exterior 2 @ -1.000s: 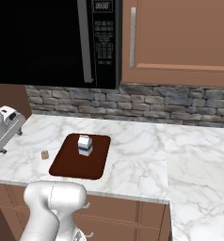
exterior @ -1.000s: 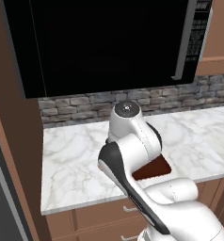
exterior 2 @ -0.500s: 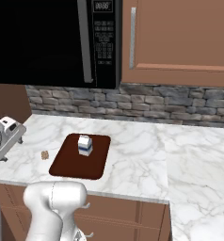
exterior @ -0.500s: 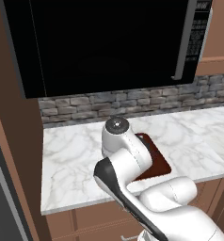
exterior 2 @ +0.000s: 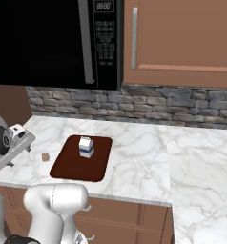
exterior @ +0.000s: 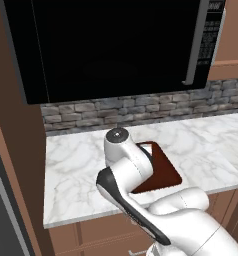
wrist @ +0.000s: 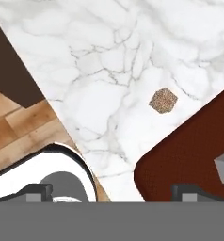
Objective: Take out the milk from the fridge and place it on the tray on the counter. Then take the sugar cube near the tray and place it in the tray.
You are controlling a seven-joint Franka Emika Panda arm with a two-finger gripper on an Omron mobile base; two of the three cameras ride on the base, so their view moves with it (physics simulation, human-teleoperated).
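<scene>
The sugar cube (wrist: pixel 163 100) lies on bare worktop (exterior 2: pixel 134 157) just beside the tray (exterior 2: pixel 67 167), open marble around it. The milk (exterior 2: pixel 86 147) stands upright in the tray. The jaws hang wide and empty above, the cube lying ahead between their tips.

Small white milk (exterior 2: pixel 86 147) carton with blue band, upright on the dark reddish-brown tray (exterior 2: pixel 70 167), toward its back edge, tray flat on the white marble counter (exterior 2: pixel 139 157), tiny speckled tan sugar cube (wrist: pixel 163 100) on the marble just beside the tray, apart from it
</scene>
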